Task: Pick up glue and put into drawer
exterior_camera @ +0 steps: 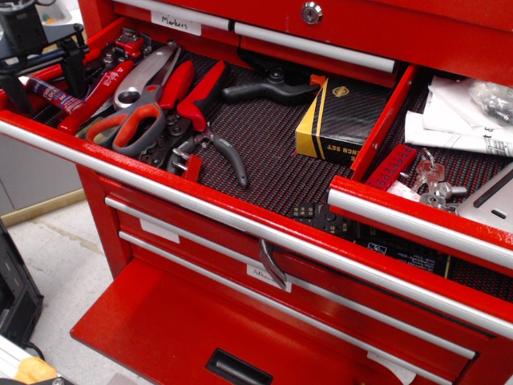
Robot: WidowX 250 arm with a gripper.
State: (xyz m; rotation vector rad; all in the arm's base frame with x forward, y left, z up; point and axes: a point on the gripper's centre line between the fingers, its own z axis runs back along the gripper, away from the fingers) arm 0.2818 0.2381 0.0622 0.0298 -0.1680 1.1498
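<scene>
Here, the black two-finger gripper (44,76) hangs at the open red metal drawer's (240,210) far-left corner, jaws spread, straddling the small blue-purple and red glue tube (50,91), which lies on tools there. Rightward sit red-handled scissors (132,120), red-handled pliers (204,112), then a black-and-gold box (341,120).
</scene>
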